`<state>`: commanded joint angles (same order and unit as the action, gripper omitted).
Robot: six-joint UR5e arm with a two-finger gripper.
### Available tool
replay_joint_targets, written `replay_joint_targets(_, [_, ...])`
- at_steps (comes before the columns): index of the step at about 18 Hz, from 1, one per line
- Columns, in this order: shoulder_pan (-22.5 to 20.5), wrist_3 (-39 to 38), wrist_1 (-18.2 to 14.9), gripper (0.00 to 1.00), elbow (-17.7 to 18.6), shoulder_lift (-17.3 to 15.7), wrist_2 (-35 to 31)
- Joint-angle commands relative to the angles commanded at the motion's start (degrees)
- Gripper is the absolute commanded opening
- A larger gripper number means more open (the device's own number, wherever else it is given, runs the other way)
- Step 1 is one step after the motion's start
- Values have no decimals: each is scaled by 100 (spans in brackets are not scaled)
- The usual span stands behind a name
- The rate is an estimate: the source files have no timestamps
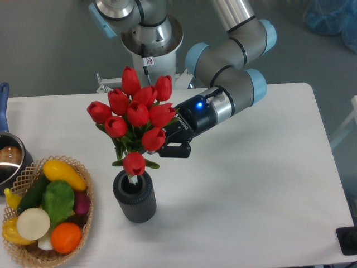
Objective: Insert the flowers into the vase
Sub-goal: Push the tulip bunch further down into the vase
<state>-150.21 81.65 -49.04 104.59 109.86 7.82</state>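
The flowers, a bunch of red tulip buds on green stems, are held above the vase by the hand, which is closed on the bunch from the right side, behind the buds. The bunch is held nearly upright, and its lowest bud is seen just over the round mouth of the vase, with a pale stem end reaching into the opening. The rest of the buds are spread wider than the vase and are carried well clear of its rim. The dark grey ribbed vase is stood upright on the white bench, in front of the arm. To the left of the vase, a wicker basket filled with coloured vegetables is placed near the bench edge. A metal pot with a blue handle is seen at the far left, partly cut off.
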Motion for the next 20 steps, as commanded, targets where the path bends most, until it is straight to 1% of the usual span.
replay_joint_targets(14, [9, 9, 0, 23, 0, 246, 0])
replay_joint_targets(17, [17, 228, 0, 24, 17, 316, 0])
replay_joint_targets(20, [53, 255, 0, 24, 26, 369, 0])
